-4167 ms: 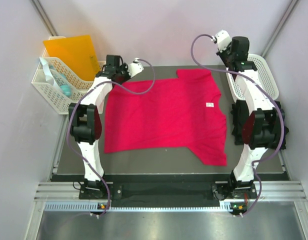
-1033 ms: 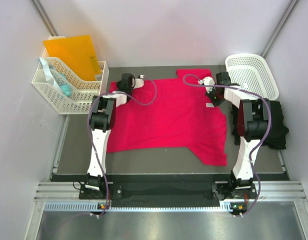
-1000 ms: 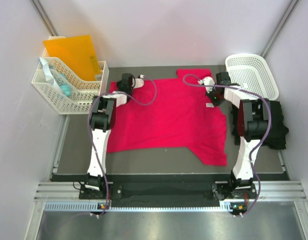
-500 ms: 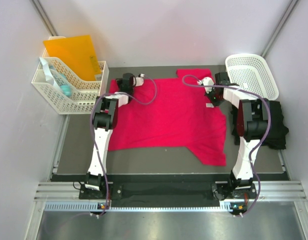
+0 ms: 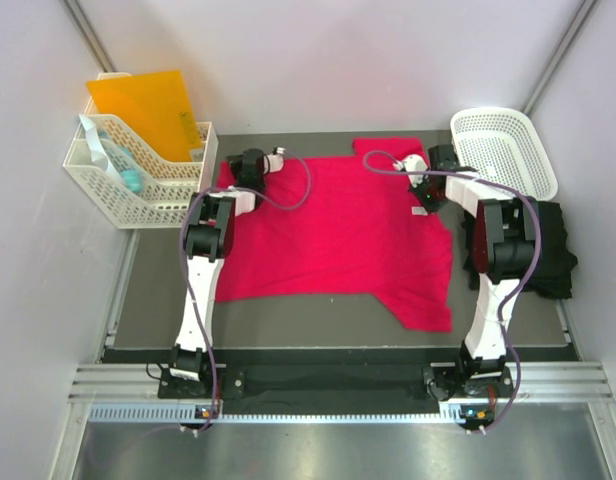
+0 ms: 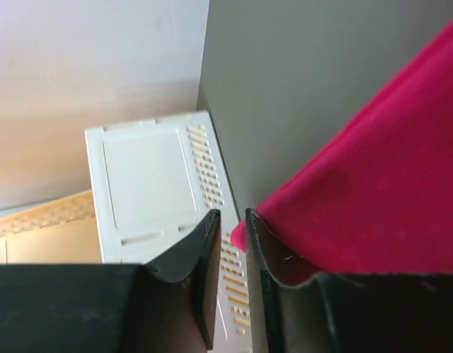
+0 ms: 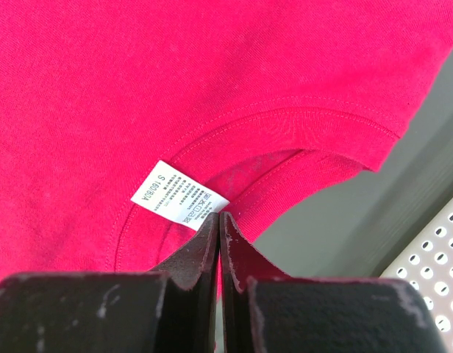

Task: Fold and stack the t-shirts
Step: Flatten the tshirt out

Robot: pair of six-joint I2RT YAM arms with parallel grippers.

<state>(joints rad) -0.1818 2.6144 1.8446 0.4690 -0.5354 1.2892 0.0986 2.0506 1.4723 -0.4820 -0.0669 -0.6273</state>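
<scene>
The pinkish-red t-shirt [image 5: 338, 235] lies spread flat on the dark mat, its white neck label [image 5: 420, 209] towards the right. My left gripper [image 5: 236, 170] is low at the shirt's far-left corner. In the left wrist view its jaws [image 6: 232, 228] stand a narrow gap apart, with the tip of the red cloth [image 6: 381, 184] poking in against the right finger. My right gripper [image 5: 425, 198] is at the neckline. In the right wrist view it [image 7: 220, 217] is shut on the collar just below the label [image 7: 179, 197]. The black t-shirt [image 5: 553, 255] lies bunched at the right, behind the right arm.
A white lattice basket [image 5: 503, 145] stands at the far right corner; its wall [image 7: 440, 257] shows in the right wrist view. A white file basket [image 5: 128, 170] holding an orange folder stands at the far left, close to the left gripper, and fills the background [image 6: 149, 176] of the left wrist view.
Both arms came down from a raised pose onto the shirt's far-left corner and neckline. In the last half second the left jaws parted a little and the left gripper shifted slightly left.
</scene>
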